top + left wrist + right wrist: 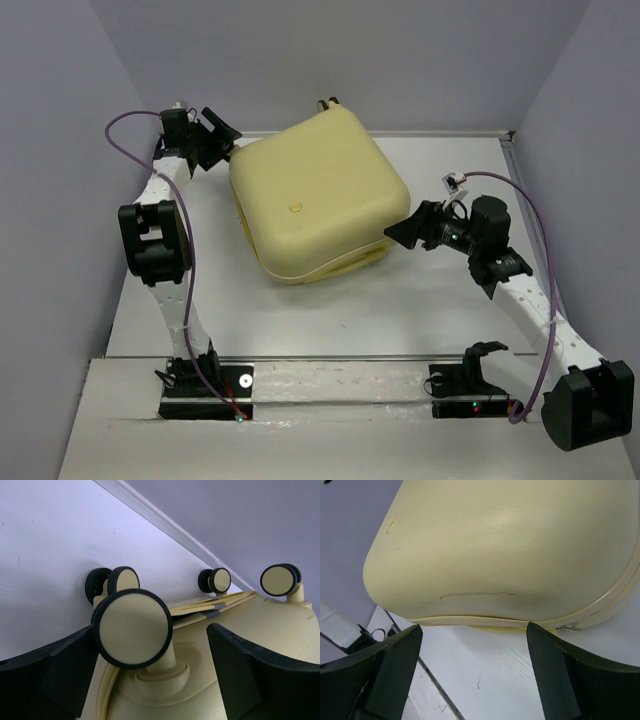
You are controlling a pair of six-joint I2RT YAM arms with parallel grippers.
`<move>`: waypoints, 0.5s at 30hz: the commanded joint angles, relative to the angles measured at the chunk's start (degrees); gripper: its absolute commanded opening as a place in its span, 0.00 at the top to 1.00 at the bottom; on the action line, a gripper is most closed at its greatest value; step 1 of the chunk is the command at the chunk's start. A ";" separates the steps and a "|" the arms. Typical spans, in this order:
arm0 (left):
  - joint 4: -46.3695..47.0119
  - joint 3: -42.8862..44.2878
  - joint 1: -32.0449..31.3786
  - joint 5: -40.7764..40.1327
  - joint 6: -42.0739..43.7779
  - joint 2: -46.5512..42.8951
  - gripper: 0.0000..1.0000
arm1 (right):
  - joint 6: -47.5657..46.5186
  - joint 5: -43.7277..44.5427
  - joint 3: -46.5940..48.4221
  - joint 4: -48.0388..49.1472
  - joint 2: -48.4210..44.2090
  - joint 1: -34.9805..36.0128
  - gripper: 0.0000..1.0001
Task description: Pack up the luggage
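Note:
The luggage (318, 195), a pale yellow hard-shell suitcase, lies with its lid down in the middle of the table, a small round emblem on top. My left gripper (222, 137) is open at its back left corner. In the left wrist view a cream-and-black caster wheel (132, 628) stands between my left gripper's (150, 672) spread fingers, up against the left one, clear of the right one. My right gripper (402, 232) is open just off the case's right front corner. The right wrist view shows the shell (515, 550) ahead of my right gripper (475, 670), with only bare table between the fingers.
White table (330, 320) with a raised rail along its back and right edges (510, 140). Grey walls close in on three sides. Both arm bases (205, 385) sit on the near ledge. Three more caster wheels (220, 580) show along the case's far edge.

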 commanded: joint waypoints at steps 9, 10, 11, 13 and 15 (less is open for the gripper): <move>15.72 7.27 -2.13 4.48 -12.42 10.01 0.09 | -3.74 -0.27 -3.57 -3.25 -4.83 3.68 0.08; 17.04 7.00 -2.48 4.66 -13.30 10.45 0.12 | -3.92 -0.36 -3.75 -3.52 -5.18 3.68 0.08; 20.27 6.74 -2.66 4.92 -14.18 10.89 0.15 | -3.92 -0.27 -3.84 -3.87 -5.62 3.68 0.08; 23.89 5.07 -3.19 5.45 -17.61 11.50 0.27 | -3.84 -0.36 -4.45 -4.40 -6.76 3.68 0.07; 27.24 4.11 -3.19 5.80 -19.89 11.60 0.50 | -3.66 -0.36 -4.89 -4.67 -7.55 4.20 0.06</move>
